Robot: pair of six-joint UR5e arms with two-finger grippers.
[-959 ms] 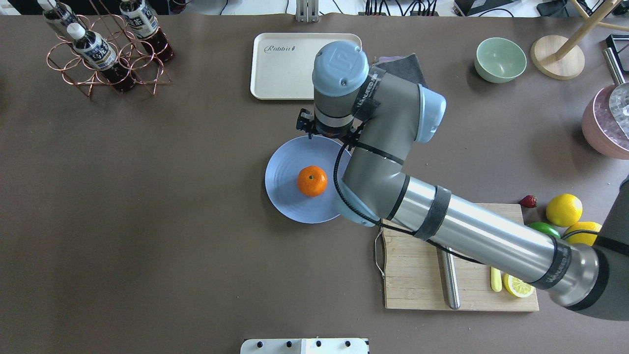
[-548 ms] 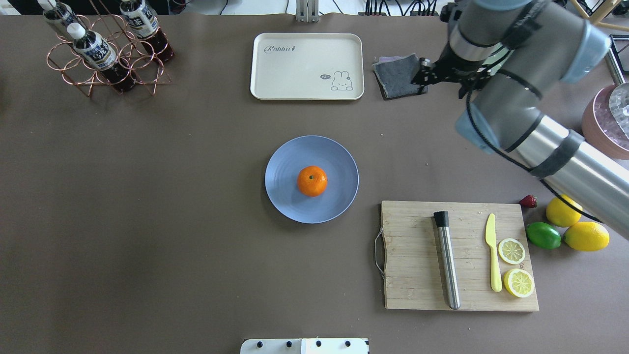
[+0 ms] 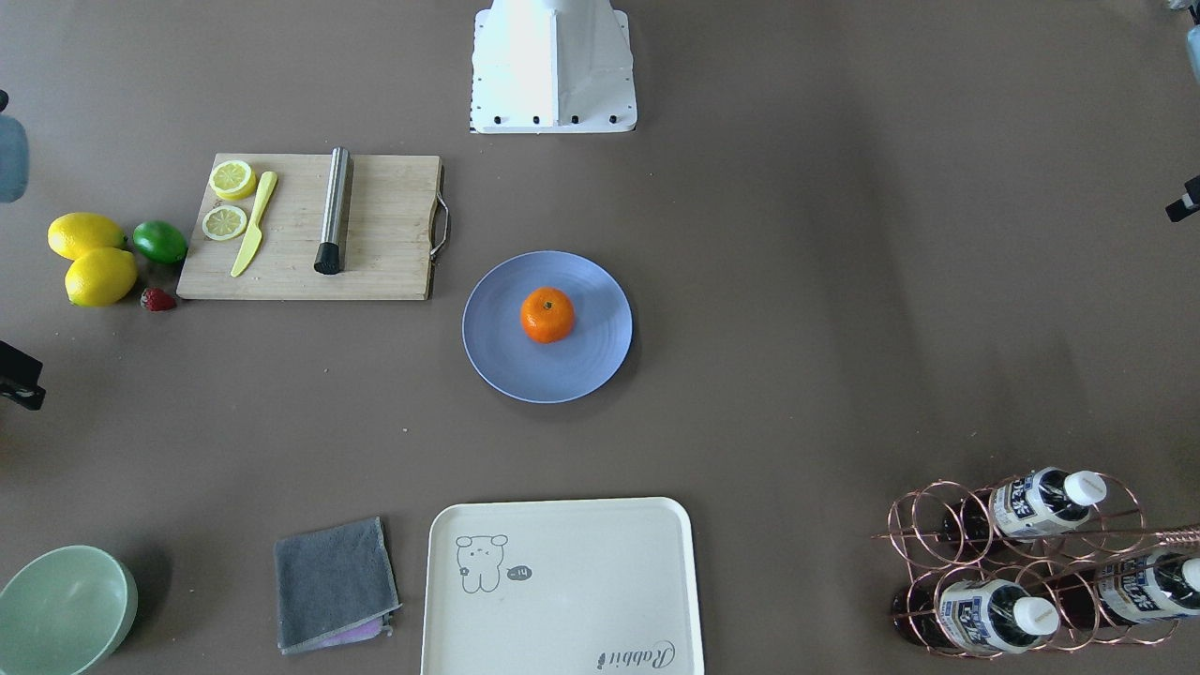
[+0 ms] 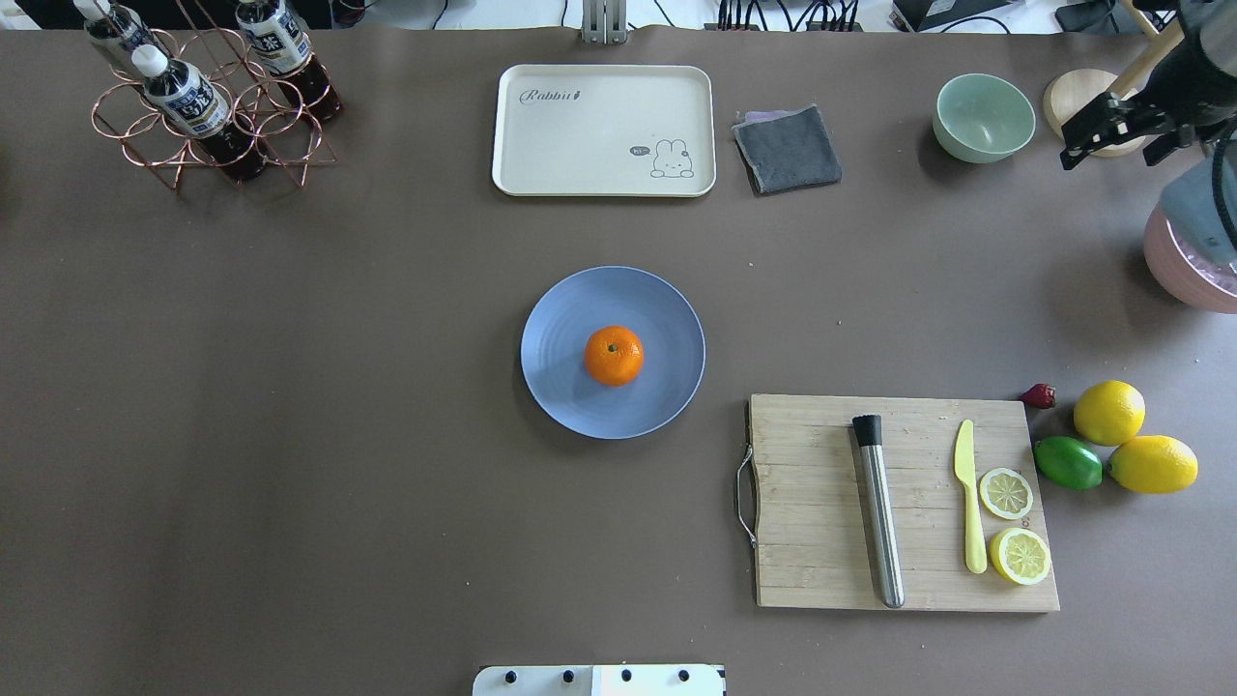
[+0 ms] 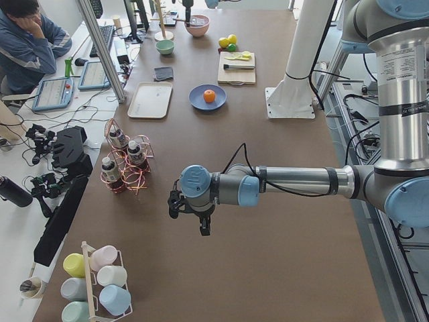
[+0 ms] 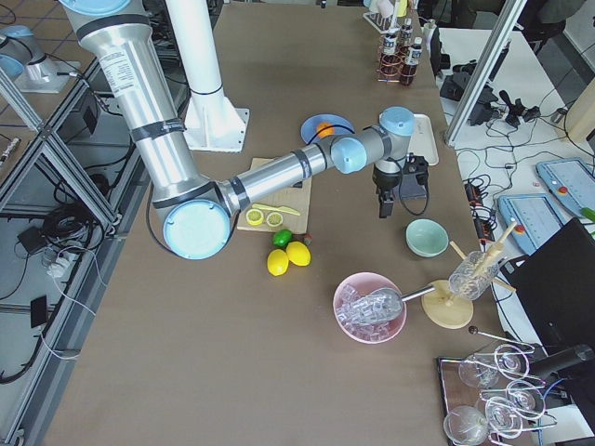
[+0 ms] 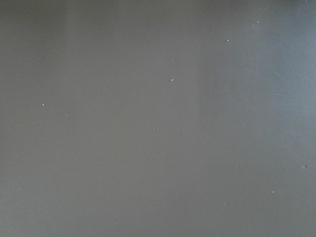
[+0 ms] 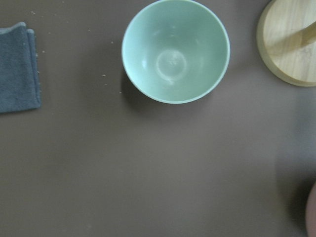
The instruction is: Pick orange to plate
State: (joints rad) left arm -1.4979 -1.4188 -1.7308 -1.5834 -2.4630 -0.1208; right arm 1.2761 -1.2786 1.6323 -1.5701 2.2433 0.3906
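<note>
The orange [image 4: 613, 355] sits on the plate [image 4: 570, 396], at its middle in the overhead view, stem dimple up and touching nothing but the plate; the plate's shallow ringed dish should keep a round fruit from rolling, which is likely why it rests so squarely there. The plate lies in the centre of the tabletop [image 4: 290, 435], apart from the cutting board [image 4: 821, 541] at lower right and the cream tray [image 4: 580, 135] above it. With the fruit already where the task wants it, the job looks done.

The right tool [image 6: 383, 209] hangs high at the upper right of the overhead frame, well apart from the plate; its wrist camera looks straight down on the green bowl [image 8: 175, 49], with a corner of the grey cloth [image 8: 17, 69] at the left edge, so it holds no claim on the fruit. None of its fingers show in that wrist view, and I cannot tell whether its jaws are apart or together.

The left tool [image 5: 203, 227] points down over bare tabletop in the lower middle of the left side view, nearer the camera than the bottle rack [image 5: 124, 164] and far from the plate; probably parked there to leave the working area free. Its wrist view shows only brown surface, so its jaws cannot be judged either.
</note>
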